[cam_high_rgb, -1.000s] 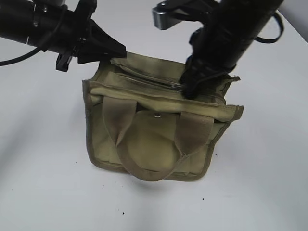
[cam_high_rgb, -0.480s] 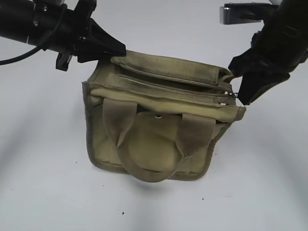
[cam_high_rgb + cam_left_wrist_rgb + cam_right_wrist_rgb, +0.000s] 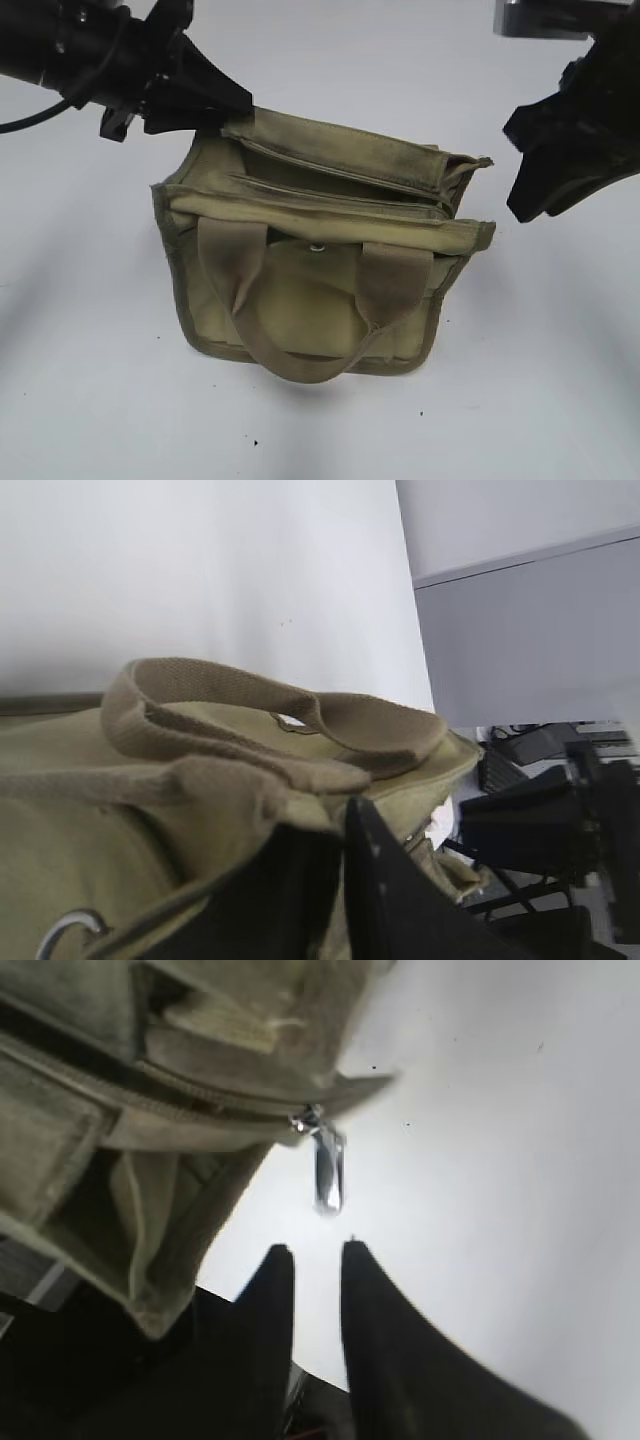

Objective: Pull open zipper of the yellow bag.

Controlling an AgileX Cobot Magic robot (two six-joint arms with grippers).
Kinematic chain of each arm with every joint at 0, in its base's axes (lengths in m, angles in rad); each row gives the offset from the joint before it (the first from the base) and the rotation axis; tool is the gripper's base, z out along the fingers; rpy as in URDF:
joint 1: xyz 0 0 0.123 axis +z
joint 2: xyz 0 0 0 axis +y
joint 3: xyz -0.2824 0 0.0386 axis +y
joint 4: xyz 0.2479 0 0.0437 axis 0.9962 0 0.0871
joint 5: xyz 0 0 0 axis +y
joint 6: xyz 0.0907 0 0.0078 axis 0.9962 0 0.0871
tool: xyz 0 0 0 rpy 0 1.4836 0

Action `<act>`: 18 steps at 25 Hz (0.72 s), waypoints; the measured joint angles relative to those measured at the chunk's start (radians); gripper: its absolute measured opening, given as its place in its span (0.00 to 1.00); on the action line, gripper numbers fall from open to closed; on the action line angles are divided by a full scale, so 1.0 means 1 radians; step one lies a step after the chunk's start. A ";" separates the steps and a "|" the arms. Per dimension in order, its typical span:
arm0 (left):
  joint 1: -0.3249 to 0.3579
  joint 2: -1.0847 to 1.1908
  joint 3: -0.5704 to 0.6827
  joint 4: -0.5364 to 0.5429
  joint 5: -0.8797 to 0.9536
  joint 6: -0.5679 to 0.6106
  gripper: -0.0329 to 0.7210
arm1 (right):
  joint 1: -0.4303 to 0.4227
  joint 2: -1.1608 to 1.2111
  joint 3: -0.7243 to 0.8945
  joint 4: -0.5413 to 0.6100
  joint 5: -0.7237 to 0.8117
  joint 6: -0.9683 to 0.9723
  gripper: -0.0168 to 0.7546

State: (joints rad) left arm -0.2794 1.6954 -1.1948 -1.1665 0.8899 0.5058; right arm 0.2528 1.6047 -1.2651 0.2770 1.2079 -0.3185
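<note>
Webbing handles [image 3: 300, 300] droop down the near face of the yellow bag [image 3: 310, 330], which stands on the white table [image 3: 100, 400] around the middle of the exterior view, its round snap stud [image 3: 317, 247] showing between them. Just behind the near rim, the zipper [image 3: 335, 197] runs along the top, its long axis left to right across the view, and the mouth beside it looks parted, so the pull seems largely done. In the right wrist view the silver pull tab [image 3: 328, 1168] hangs free at the bag's right end, pointing down toward the right gripper [image 3: 315, 1260], whose two fingers stand slightly apart with bare table between them, pinching nothing. That gripper [image 3: 560, 160] sits off the bag's right end, clear of the cloth and roughly on the zipper's line, so it is the nearer arm to the tab. Farther back and to the left, the left gripper [image 3: 200, 95] meets the bag's far left corner; its wrist view shows dark fingers [image 3: 400, 900] against the canvas, but whether they pinch the cloth I cannot tell.
</note>
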 joint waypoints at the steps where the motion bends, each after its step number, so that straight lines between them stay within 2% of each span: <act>1: 0.000 -0.011 0.000 0.026 0.000 0.000 0.22 | 0.000 -0.026 0.000 0.001 0.001 0.012 0.28; 5: 0.014 -0.116 -0.004 0.174 0.017 0.001 0.50 | 0.000 -0.130 0.000 0.000 0.003 0.051 0.63; 7: 0.020 -0.194 -0.009 0.306 0.022 -0.004 0.57 | 0.000 -0.189 0.015 0.000 0.003 0.065 0.71; 13: 0.022 -0.498 0.028 0.728 0.124 -0.216 0.60 | 0.000 -0.439 0.193 -0.029 0.003 0.076 0.76; 16: 0.022 -0.676 0.130 0.843 0.152 -0.307 0.60 | 0.000 -0.598 0.319 -0.052 0.003 0.077 0.76; 18: 0.022 -0.803 0.217 0.878 0.161 -0.344 0.60 | 0.000 -0.700 0.405 -0.053 0.004 0.077 0.76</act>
State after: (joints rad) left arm -0.2577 0.8927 -0.9781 -0.2882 1.0507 0.1622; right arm 0.2528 0.9046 -0.8606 0.2237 1.2120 -0.2418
